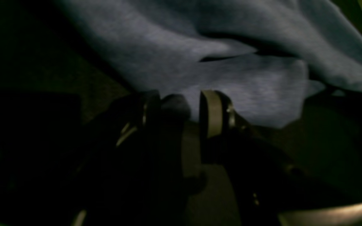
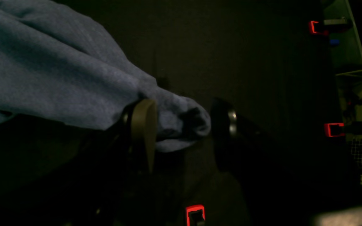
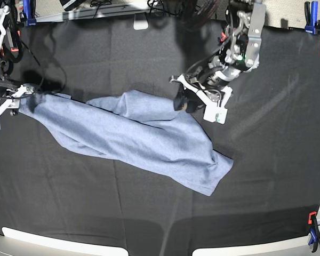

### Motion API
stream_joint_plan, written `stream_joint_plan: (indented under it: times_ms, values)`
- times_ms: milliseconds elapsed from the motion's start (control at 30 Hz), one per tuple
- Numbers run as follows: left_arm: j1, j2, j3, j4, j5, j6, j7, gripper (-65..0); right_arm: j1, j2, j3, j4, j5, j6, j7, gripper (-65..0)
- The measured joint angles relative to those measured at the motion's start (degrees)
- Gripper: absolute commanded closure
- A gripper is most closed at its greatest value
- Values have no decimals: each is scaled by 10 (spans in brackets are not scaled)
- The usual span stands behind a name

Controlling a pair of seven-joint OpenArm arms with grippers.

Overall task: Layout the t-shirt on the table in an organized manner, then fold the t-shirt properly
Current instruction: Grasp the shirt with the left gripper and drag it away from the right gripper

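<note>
While spreading the t-shirt (image 3: 133, 136) across the table (image 3: 266, 176), pull outward evenly. Left gripper (image 1: 179, 106) reaching for the shirt; right gripper (image 2: 181, 125) clamping a bunched corner.

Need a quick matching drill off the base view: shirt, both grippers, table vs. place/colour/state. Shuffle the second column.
Column 1
1. the t-shirt
2. left gripper
3. right gripper
4. the table

Column 2
A. at the shirt's end, by the table's left edge in the base view
B. blue-grey, rumpled, stretched out diagonally
C. at the shirt's far edge, right of centre in the base view
D. draped in black cloth

Pairs: 1-B, 2-C, 3-A, 4-D
</note>
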Motion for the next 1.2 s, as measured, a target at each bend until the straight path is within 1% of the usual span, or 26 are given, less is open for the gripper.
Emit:
stream_joint_plan:
  times_ms: [233, 333, 433, 467, 500, 567, 700, 767, 800, 900, 933, 967, 1033, 1067, 1200]
  values:
    - [-30, 0, 0, -56, -6, 0, -5, -197, 0, 0, 0, 0, 0, 0, -4, -276]
    - [-32, 9, 0, -62, -6, -1, -9, -196, 0, 0, 0, 0, 0, 0, -4, -276]
    - [-29, 29, -1, -65, -4, -24, -6, -188, 0, 0, 0, 0, 0, 0, -4, -276]
    - [-29, 35, -1, -65, -4, -28, -1, -166, 0, 0, 0, 0, 0, 0, -4, -276]
    - [-29, 42, -1, -65, -3, -28, -1, -122, 0, 0, 0, 0, 0, 0, -4, -276]
    - [-29, 52, 0, -65, -1, -28, 0, 0, 0, 0, 0, 0, 0, 0, -4, -276]
    - [-29, 49, 0, -64, -2, -30, 3, 0, 0, 0, 0, 0, 0, 0, -6, -276]
    - [-29, 30, -1, -49, 3, -30, 25, 0, 0, 0, 0, 0, 0, 0, -6, -276]
    - [-29, 18, 0, -34, 17, -32, 38, 0, 0, 0, 0, 0, 0, 0, -6, -276]
    - [-29, -22, 0, 24, 83, -33, 70, 0, 0, 0, 0, 0, 0, 0, -6, -276]
    - [-29, -37, 0, 48, 97, -26, 77, 0, 0, 0, 0, 0, 0, 0, -6, -276]
    - [-28, -52, -1, 70, 103, 2, 80, 0, 0, 0, 0, 0, 0, 0, -6, -276]
    - [-28, -80, -14, 114, 113, 41, 97, 0, 0, 0, 0, 0, 0, 0, -6, -276]
    - [-28, -96, -24, 132, 112, 49, 106, 0, 0, 0, 0, 0, 0, 0, -6, -276]
    - [-28, -141, -66, 173, 116, 49, 164, 0, 0, 0, 0, 0, 0, 0, -6, -276]
